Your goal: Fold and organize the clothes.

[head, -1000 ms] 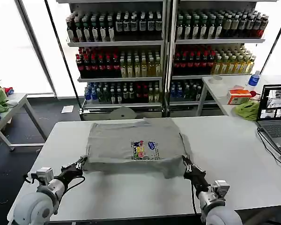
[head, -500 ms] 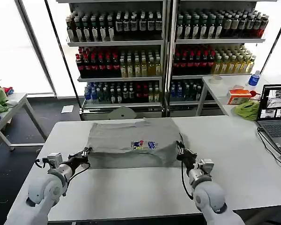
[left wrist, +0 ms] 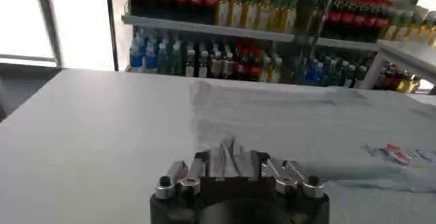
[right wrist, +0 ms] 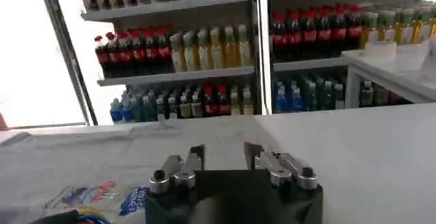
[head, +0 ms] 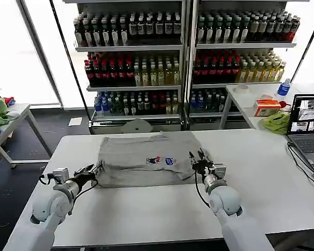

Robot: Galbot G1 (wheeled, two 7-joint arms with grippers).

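Bottom-hem fold nearly done on the light grey short-sleeved cotton shirt with the small multicolour chest print (head: 146,159), lying flat on the white rectangular table (head: 261,178), near its far edge and in front of the drinks shelves (head: 183,57); near hem doubled over toward the collar, the print now just inside the folded edge; left gripper (head: 91,171) at the shirt's near-left corner, fingers spread apart at the hem (left wrist: 228,154) by the look of the left wrist view; right gripper (head: 201,161) at the shirt's near-right corner, fingers spread apart over bare table and cloth edge in the right wrist view, so apparently released; next move, as a judgement: lifting both clear of the shirt without dragging the fold, then going to a side edge or sleeve for a lengthwise fold, which calls for a low, flat pinch on the doubled layers; risk of the top layer slipping back if a finger snags; against the picture of a second ago: both grippers farther from the robot, the shirt shorter front to back, the print closer to its near edge; laptop (head: 309,128) and lime-green cloth (head: 276,123) to the shirt's right untouched.
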